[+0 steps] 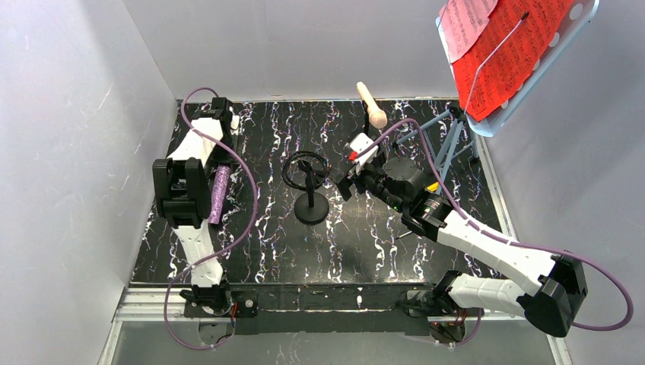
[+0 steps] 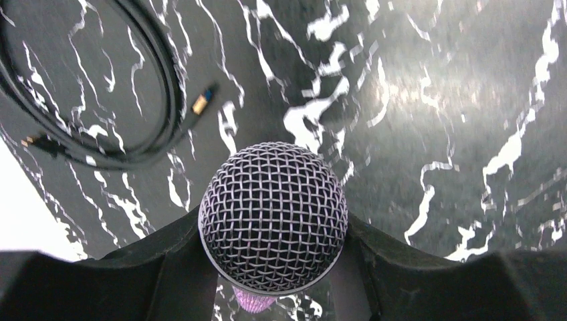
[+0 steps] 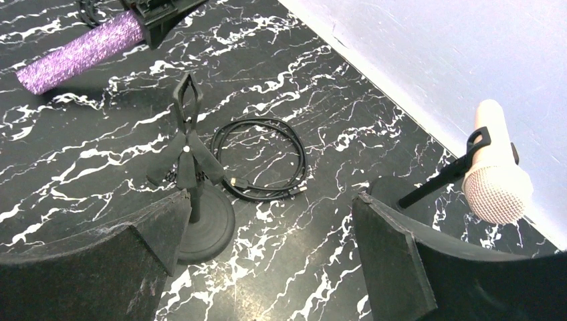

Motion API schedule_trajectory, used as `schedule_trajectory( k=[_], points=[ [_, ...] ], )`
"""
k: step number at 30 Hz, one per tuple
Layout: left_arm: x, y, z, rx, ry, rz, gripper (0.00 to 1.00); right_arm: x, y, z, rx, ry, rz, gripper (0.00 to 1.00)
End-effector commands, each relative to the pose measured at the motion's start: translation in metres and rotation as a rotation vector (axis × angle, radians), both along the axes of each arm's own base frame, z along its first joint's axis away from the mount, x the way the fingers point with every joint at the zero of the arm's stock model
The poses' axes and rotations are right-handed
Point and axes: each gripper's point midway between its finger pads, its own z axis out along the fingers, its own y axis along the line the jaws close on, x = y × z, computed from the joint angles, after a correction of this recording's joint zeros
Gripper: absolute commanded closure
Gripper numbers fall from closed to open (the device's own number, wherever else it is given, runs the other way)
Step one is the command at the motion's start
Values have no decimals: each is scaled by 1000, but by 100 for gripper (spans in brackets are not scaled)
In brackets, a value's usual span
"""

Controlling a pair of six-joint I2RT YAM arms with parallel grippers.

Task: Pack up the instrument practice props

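The purple glitter microphone (image 1: 220, 196) hangs over the left side of the table with my left gripper (image 1: 223, 167) shut on it just behind the head. In the left wrist view its silver grille (image 2: 273, 215) fills the space between the fingers of that gripper (image 2: 274, 271). My right gripper (image 1: 356, 173) is open and empty above the table's middle (image 3: 267, 257). To its left stands a black mic post (image 3: 190, 150) with an empty clip (image 1: 310, 199). The cream microphone (image 3: 498, 180) sits in the second post's clip (image 1: 372, 105). Red pages (image 1: 509, 53) and a pink page (image 1: 465, 23) rest on the music stand.
A coiled black cable (image 1: 304, 169) lies behind the empty post (image 3: 262, 160) (image 2: 100, 100). The music stand's tray (image 1: 536, 99) overhangs the back right corner on grey tripod legs (image 1: 452, 141). White walls close in the left, back and right sides.
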Motion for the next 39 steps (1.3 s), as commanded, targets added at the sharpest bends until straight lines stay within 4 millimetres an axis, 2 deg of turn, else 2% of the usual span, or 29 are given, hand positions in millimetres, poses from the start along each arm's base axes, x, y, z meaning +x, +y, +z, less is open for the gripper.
schedule_trajectory(
  k=[1, 9, 11, 18, 21, 26, 31, 34, 36, 39],
  points=[
    [28, 4, -6, -34, -19, 4, 85, 3, -9, 14, 1, -40, -35, 1],
    [49, -6, -33, -90, -19, 26, 76, 1, -14, 11, -14, -6, -53, 1],
    [53, 9, -39, -82, -28, 64, 73, 1, -14, 11, -13, 1, -54, 1],
    [64, 37, -47, 10, -61, 92, 66, 0, -11, 12, -20, 16, -44, 1],
    [69, 41, -47, 23, -78, 84, 57, 1, -11, 16, -15, 12, -45, 1],
    [75, 33, -52, -25, -89, 73, 47, -1, -5, 17, -15, 22, -22, 1],
    [77, 31, -51, -38, -103, 74, 39, -2, -2, 16, -18, 33, -8, 1],
    [76, 32, -50, -34, -109, 72, 38, -2, -2, 17, -17, 34, -5, 1],
    [77, 34, -46, -28, -118, 75, 37, -3, -1, 17, -16, 36, 1, 1],
    [82, 31, -27, -48, -164, 74, 36, -4, -1, 19, -15, 36, 4, 1]
  ],
)
